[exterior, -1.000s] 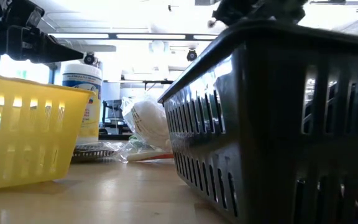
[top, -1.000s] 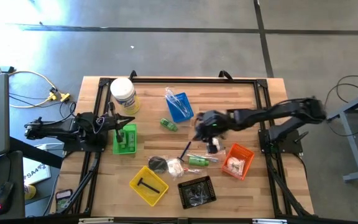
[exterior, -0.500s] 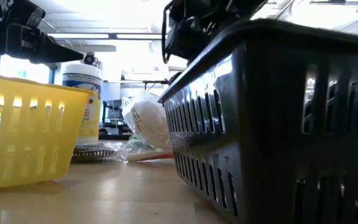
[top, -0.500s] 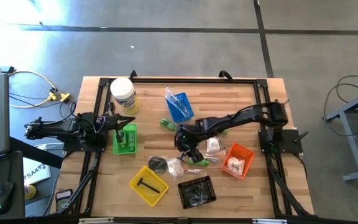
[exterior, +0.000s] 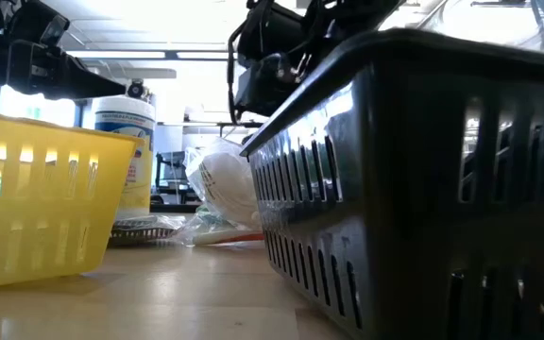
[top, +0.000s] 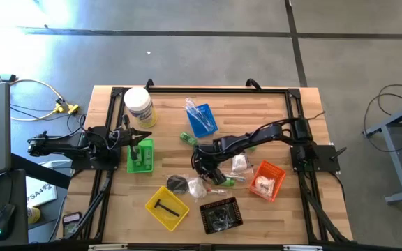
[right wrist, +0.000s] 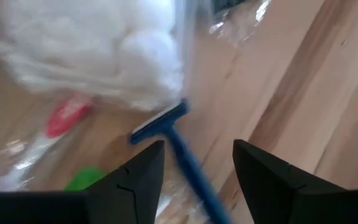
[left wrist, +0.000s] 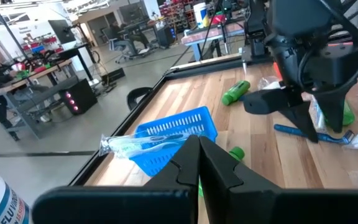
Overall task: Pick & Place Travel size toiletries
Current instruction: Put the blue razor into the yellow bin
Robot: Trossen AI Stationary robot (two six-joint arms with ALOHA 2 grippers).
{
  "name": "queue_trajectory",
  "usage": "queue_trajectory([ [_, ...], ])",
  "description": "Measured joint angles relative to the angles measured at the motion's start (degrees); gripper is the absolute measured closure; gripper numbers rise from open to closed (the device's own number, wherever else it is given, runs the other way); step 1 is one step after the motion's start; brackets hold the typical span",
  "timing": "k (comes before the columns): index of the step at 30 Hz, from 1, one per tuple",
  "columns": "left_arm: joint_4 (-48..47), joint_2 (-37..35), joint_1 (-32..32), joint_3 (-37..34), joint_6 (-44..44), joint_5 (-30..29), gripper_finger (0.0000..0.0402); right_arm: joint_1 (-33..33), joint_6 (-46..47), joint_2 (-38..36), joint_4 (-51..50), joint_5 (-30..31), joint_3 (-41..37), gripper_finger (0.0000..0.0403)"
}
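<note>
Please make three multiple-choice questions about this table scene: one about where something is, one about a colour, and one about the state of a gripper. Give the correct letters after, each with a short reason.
1. Where is the white tub with the yellow label?
A. inside the orange tray
B. at the table's far left corner
C. between the yellow and black trays

2. What colour is the razor in front of the right gripper?
A. blue
B. red
C. yellow

3. How are the fingers of the left gripper?
A. wide open
B. pressed together
C. closed on a green bottle

Answers:
1. B: the high view shows it at that corner, behind the green tray.
2. A: its handle and head are blue in the right wrist view.
3. B: the left wrist view shows the two fingers meeting with nothing between.
</note>
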Motion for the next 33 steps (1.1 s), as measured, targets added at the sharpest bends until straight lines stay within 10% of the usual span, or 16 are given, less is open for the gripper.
queue_trajectory([
  [12, -0.2, 0.0, 0.0, 0.0, 0.1, 0.0, 0.0401, 1.1, -2.2, 2.4, -1.5, 2.4, 0.1, 0.0250],
  [22, -0.2, 0.0, 0.0, 0.0, 0.1, 0.0, 0.0401, -0.1, -1.7, 2.2, -0.1, 2.9, -0.1, 0.0381],
  [33, -0.2, 0.0, 0.0, 0.0, -1.3, 0.0, 0.0401, -0.8, 0.2, -0.6, 1.5, 10.9, -0.5, 0.0383],
])
